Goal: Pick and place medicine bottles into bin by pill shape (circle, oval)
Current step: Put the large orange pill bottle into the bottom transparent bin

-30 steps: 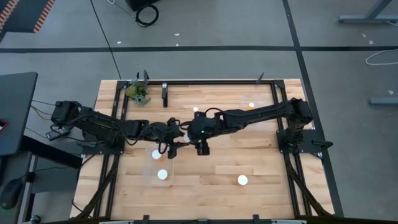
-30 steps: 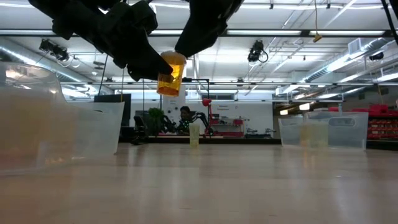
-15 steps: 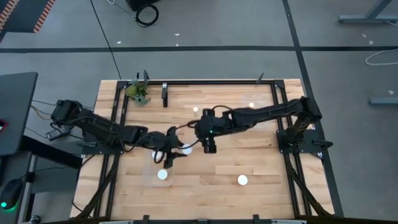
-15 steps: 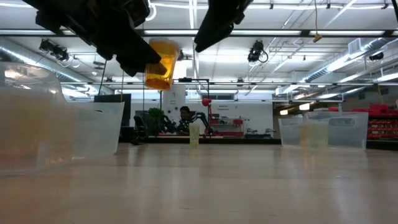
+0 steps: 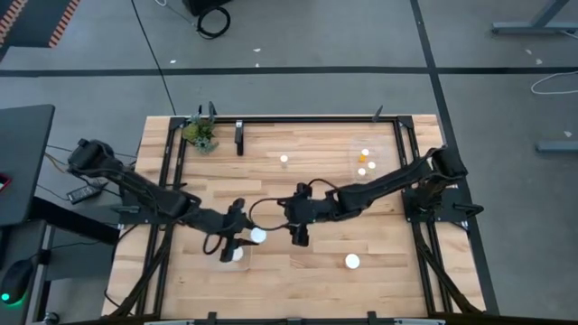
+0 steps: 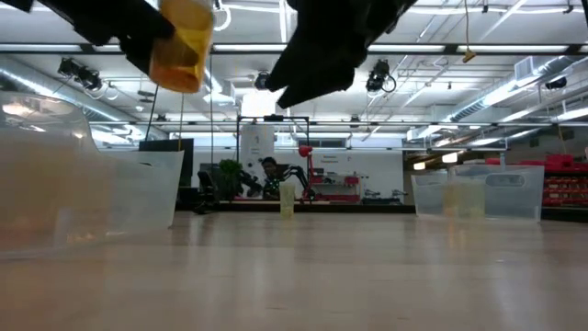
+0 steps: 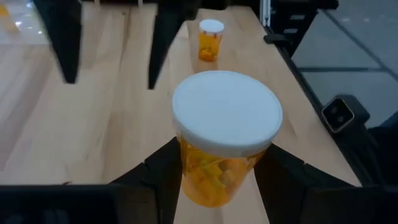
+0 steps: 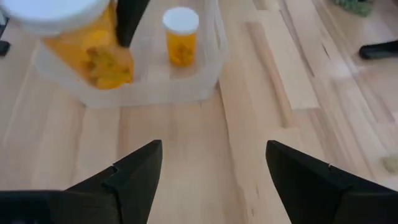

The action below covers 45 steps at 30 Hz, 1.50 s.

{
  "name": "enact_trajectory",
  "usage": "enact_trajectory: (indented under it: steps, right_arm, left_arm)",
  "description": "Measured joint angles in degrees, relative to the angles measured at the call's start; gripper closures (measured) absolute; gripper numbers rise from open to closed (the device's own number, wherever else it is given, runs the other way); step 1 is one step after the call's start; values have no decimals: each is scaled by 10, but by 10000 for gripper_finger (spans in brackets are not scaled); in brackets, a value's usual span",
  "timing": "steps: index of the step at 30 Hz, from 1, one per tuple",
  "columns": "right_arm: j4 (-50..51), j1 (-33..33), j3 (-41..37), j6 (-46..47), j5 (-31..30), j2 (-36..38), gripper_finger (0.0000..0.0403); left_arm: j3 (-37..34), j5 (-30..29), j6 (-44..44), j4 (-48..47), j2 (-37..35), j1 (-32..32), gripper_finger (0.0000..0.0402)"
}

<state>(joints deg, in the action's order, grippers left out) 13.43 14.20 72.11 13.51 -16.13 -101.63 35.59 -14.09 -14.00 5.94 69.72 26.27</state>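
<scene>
One wide-capped medicine bottle (image 7: pixel 225 137) sits clamped in the left gripper (image 7: pixel 217 171) over the clear bin (image 8: pixel 134 87) (two bottles inside); centre it, then release. Right gripper (image 8: pixel 214 168) gapes empty nearby.

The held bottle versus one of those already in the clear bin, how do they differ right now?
The held bottle is gripped by the left gripper in the air above the table; the bin bottle stands free inside the clear bin. The held bottle has a wider cap and a fatter body; the bin bottle looks slimmer. The held one is tilted in the low view; the bin one stands upright. Both are amber with white caps.
</scene>
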Motion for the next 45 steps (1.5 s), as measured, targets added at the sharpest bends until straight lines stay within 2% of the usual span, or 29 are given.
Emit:
enact_trajectory:
  steps: [6,11,16,24,30,34,40,45]
  right_arm:
    - [-15,28,61,-12,-23,-57,109]
    - [-6,28,111,-31,-25,-108,109]
    - [5,23,125,-36,-48,-112,109]
    - [12,1,125,-46,-45,-113,109]
    - [12,-16,125,-70,-33,-113,109]
    - [10,-37,125,-97,-22,-112,109]
    - [4,-94,124,-166,25,-94,109]
    - [6,-142,125,-191,73,-79,109]
  left_arm:
    - [-6,-59,-7,-35,-23,56,220]
    - [-43,-102,-42,-38,-24,91,219]
    - [-70,-121,-77,-38,-49,120,219]
    - [-114,-196,-113,-46,-147,190,218]
    - [-121,-204,-160,-102,-184,249,217]
    - [-121,-204,-159,-112,-189,276,217]
    - [-121,-204,-153,-122,-188,282,216]
    - [-121,-204,-187,-120,-188,282,216]
